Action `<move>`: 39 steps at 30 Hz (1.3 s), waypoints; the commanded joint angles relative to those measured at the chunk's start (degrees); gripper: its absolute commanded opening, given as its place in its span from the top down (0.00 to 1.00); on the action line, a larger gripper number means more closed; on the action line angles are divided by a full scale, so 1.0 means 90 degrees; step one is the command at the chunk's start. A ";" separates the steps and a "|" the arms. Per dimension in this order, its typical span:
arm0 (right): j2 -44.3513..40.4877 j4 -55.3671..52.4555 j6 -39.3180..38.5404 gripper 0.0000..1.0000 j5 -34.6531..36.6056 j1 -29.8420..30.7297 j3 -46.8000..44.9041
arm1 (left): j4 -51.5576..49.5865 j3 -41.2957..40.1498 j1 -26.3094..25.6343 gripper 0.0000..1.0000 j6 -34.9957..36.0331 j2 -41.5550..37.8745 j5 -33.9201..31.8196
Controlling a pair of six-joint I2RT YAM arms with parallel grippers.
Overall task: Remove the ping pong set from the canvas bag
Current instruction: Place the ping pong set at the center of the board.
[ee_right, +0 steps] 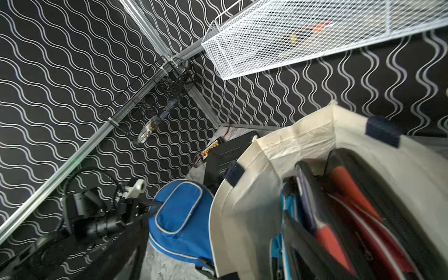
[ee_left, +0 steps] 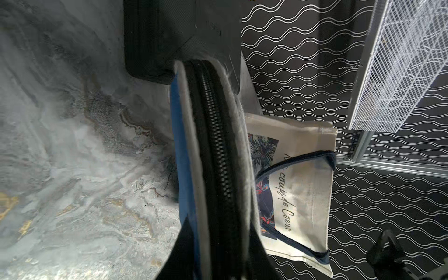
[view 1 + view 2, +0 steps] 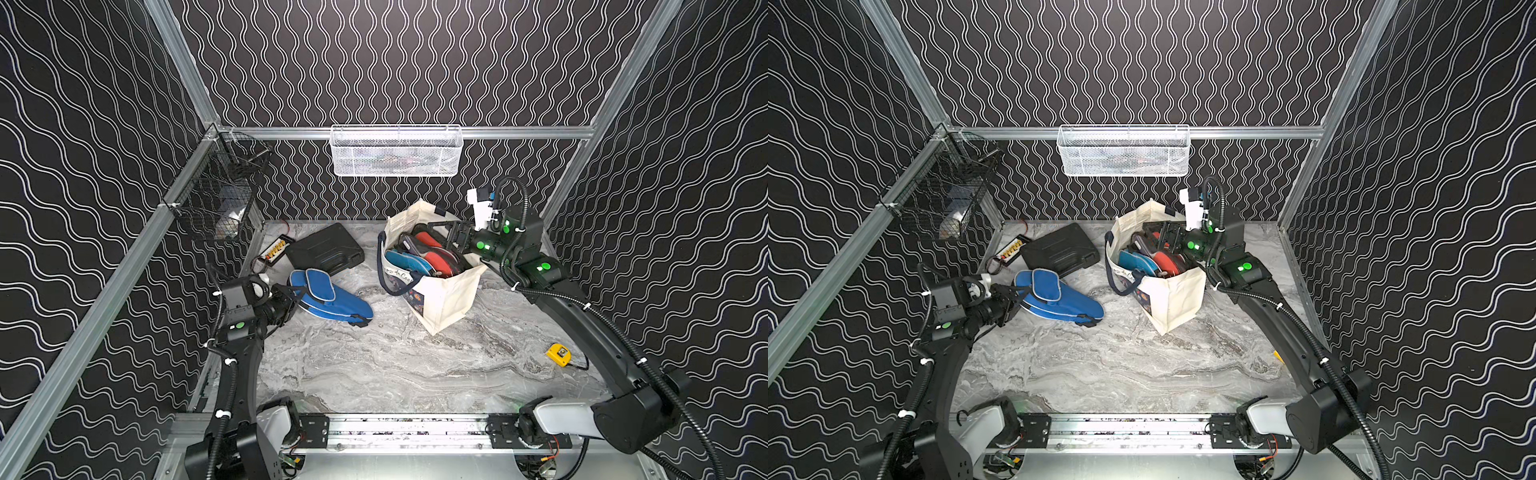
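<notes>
The cream canvas bag [image 3: 446, 295] [image 3: 1177, 299] stands upright right of centre with its mouth open. Several zipped paddle cases stick out of it, among them a red one [image 3: 436, 257] [image 1: 351, 191] and a light blue one [image 3: 401, 259]. One blue ping pong set [image 3: 328, 297] [image 3: 1054, 297] [image 1: 179, 213] is held up over the table left of the bag. My left gripper [image 3: 291, 297] [image 2: 218, 266] is shut on this set's zipped edge [image 2: 213, 145]. Over the back of the bag's mouth my right gripper [image 3: 446, 237] [image 1: 218, 254] hangs open, holding nothing.
A black hard case [image 3: 324, 249] and a small yellow connector board [image 3: 276, 249] lie behind the blue set. A yellow tape measure [image 3: 559, 354] sits at the right edge. A white mesh basket [image 3: 395, 151] and a black wire basket [image 3: 220, 195] hang on the walls.
</notes>
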 commanded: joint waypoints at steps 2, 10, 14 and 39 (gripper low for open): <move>-0.0097 0.0066 0.0258 0.14 0.0076 0.0359 -0.0070 | 0.0078 -0.0005 0.0111 1.00 0.0591 0.0164 -0.0397; -0.0275 0.0208 0.0148 0.14 0.0326 0.0688 -0.0229 | -0.0743 0.0112 0.0587 1.00 0.1193 0.0636 -0.1158; -0.0275 0.0290 0.0088 0.14 0.0332 0.0809 -0.0331 | -0.0969 0.0135 0.0841 1.00 0.1459 0.0736 -0.1514; -0.0635 0.1494 0.0117 0.13 0.0541 0.1281 -0.1722 | -0.0341 -0.0408 0.0967 0.86 0.0203 0.1210 -0.3712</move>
